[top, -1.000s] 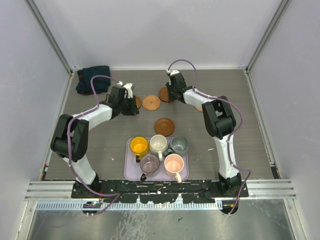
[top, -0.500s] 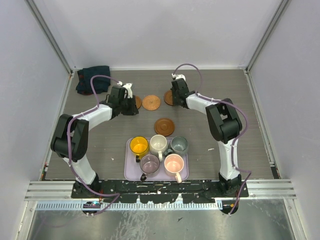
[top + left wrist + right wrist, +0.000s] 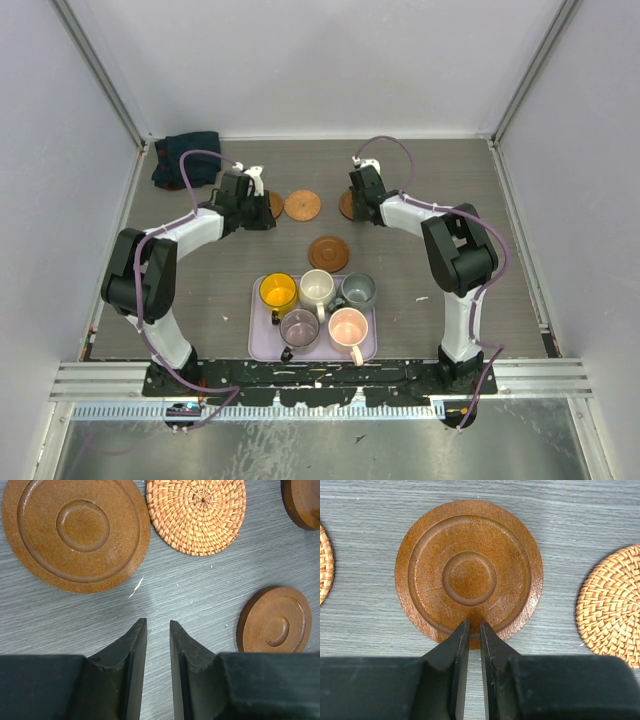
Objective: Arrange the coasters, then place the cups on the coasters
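My right gripper [image 3: 474, 625] points down with its tips on the near rim of a ringed brown coaster [image 3: 469, 575]; its jaws are shut to a thin slit with nothing between them. In the top view that coaster [image 3: 347, 207] lies at the back, right of centre. My left gripper [image 3: 157, 625] hangs narrowly open over bare table, just short of a large brown coaster [image 3: 75, 530]. A woven coaster [image 3: 197, 512] and a smaller dark coaster [image 3: 274, 620] lie beyond it. The yellow cup [image 3: 278, 292], cream cup [image 3: 317, 288], grey-green cup [image 3: 358, 290], mauve cup [image 3: 299, 326] and pink cup [image 3: 348, 326] stand on the tray.
The lavender tray [image 3: 258, 345] sits near the arm bases. A dark folded cloth [image 3: 185, 158] lies in the back left corner. Another woven coaster [image 3: 612, 605] lies just right of my right gripper. Grey walls close in three sides.
My right gripper has moved right and nearer, sliding the brown coaster along under its tips, and its jaws have narrowed. The left arm has not moved.
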`<state>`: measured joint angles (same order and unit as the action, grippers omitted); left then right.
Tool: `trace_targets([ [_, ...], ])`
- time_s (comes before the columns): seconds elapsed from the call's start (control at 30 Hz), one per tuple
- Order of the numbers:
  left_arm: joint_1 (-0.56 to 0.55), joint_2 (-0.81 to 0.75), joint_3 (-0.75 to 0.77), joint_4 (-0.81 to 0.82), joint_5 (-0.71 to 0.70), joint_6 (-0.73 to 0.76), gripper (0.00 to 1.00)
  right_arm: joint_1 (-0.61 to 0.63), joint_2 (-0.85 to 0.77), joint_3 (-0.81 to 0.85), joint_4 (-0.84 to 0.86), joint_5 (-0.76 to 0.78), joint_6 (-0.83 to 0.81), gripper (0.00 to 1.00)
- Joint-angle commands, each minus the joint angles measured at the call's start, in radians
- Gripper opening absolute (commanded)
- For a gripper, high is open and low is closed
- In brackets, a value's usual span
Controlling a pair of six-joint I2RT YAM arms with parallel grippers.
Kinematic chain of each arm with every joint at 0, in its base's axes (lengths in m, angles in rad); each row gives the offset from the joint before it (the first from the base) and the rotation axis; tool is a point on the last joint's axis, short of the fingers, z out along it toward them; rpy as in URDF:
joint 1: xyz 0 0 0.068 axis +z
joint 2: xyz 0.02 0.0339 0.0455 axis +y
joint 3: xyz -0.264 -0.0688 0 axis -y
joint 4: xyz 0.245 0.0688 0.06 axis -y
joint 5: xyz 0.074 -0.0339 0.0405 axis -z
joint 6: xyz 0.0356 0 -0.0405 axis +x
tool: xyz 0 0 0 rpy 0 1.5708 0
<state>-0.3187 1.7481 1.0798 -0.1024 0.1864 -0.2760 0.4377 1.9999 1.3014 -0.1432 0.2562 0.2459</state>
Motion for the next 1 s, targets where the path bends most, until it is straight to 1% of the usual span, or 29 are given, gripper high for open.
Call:
trace_targets([
  [0.0, 0.003, -0.031, 0.008, 0.027, -0.006, -0.001, 0.26, 0.016, 0.007, -0.028, -0.096, -0.016, -0.017, 0.2],
  [0.23, 0.006, -0.034, 0.008, 0.022, -0.009, 0.004, 0.26, 0.037, 0.065, 0.038, -0.109, -0.014, -0.043, 0.2],
  [0.33, 0.006, -0.04, 0.006, 0.018, -0.011, 0.011, 0.27, 0.039, 0.063, 0.057, -0.105, 0.006, -0.055, 0.2],
  [0.4, 0.006, -0.048, 0.003, 0.021, -0.008, 0.019, 0.27, 0.042, 0.051, 0.065, -0.069, 0.026, -0.095, 0.2],
  [0.53, 0.005, -0.065, -0.014, 0.073, 0.034, 0.037, 0.27, 0.041, 0.04, 0.142, -0.058, 0.091, -0.158, 0.2],
  [0.67, 0.005, -0.083, -0.043, 0.165, 0.119, 0.071, 0.29, 0.041, -0.006, 0.201, -0.043, 0.097, -0.18, 0.2],
  [0.8, -0.008, -0.084, -0.061, 0.223, 0.216, 0.092, 0.32, 0.041, -0.096, 0.163, 0.021, 0.084, -0.173, 0.19],
  [0.9, -0.036, -0.064, -0.052, 0.227, 0.268, 0.111, 0.38, 0.041, -0.155, 0.109, 0.042, 0.075, -0.144, 0.18],
  [0.97, -0.075, -0.041, -0.032, 0.208, 0.28, 0.132, 0.44, 0.043, -0.197, 0.059, 0.056, 0.071, -0.12, 0.17],
])
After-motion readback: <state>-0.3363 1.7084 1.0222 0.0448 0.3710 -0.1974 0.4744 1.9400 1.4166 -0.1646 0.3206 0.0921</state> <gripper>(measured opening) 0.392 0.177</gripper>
